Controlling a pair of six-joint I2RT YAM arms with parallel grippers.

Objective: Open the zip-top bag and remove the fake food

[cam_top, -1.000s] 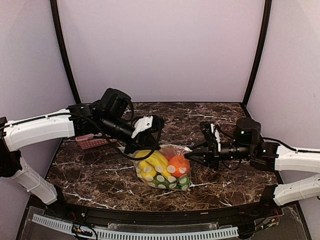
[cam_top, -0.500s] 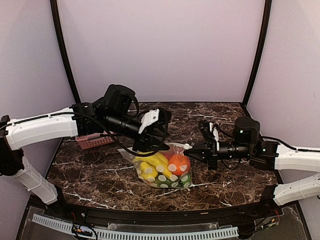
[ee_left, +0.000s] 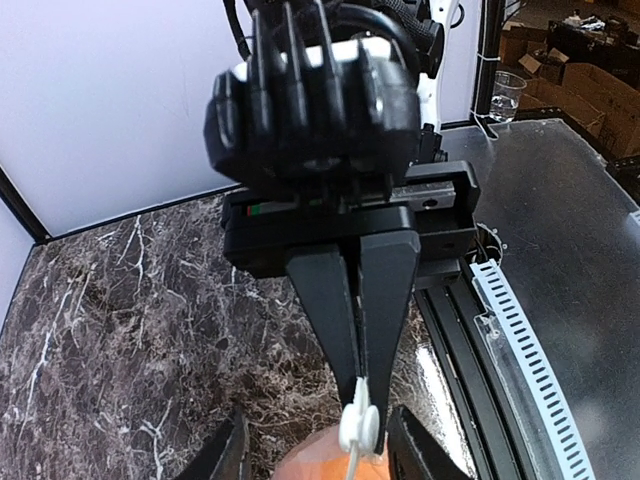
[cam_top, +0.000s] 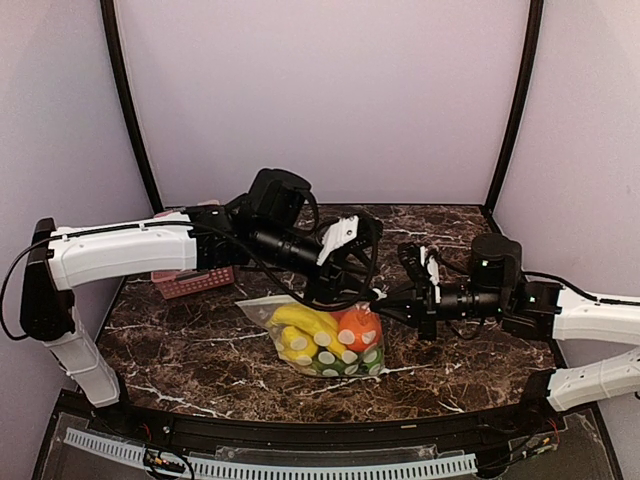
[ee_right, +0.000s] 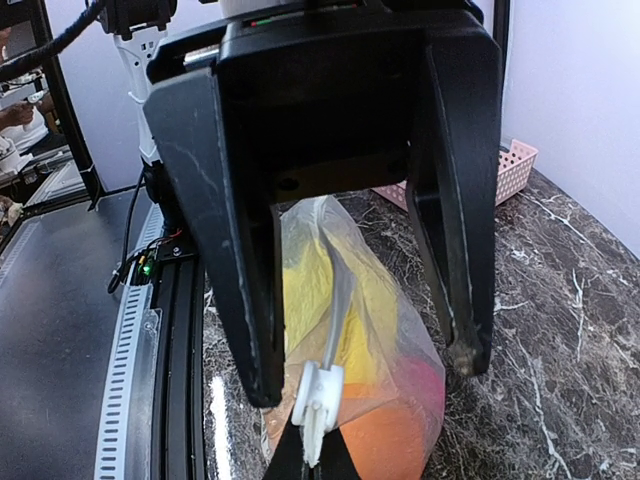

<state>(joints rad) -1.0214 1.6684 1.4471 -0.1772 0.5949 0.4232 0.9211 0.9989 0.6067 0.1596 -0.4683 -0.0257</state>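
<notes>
A: Left arm status?
B: Swung across in the last second. Left claw point(ee_right: 366, 380) was over the left end of the clear, dot-printed soft plastic zip-top bag point(cam_top: 318, 342); now it sits at the bag's right corner, nose to nose with the right claw point(ee_left: 360, 386).
A: Claw states?
B: Left is released, fingers spread either side of the bag's pulled-up corner, no contact visible. Right is clenched on the small white plastic zip slider point(ee_right: 318, 392), tips together.
A: Bag shifted?
B: Barely. Same spot midway across the dark marbled desk point(cam_top: 190, 340), between the two arms. Its left end is uncovered now and lies flat. Pink perforated plastic basket point(cam_top: 185, 284) is well apart, back left.
A: Where's the fake food?
B: All inside. Glossy yellow plastic banana point(cam_top: 300, 322), orange plastic ball point(cam_top: 358, 328) just beside it, green pieces point(cam_top: 345, 366) at the near side. Zip looks shut from here.
A: Meaning?
B: Likely setting up the counter-grip: left pinches the lip beside the slider as anchor, right drags the slider along the strip. Opening not started, removal all ahead. Thin film could slip out of the left claw if it bites too little.
</notes>
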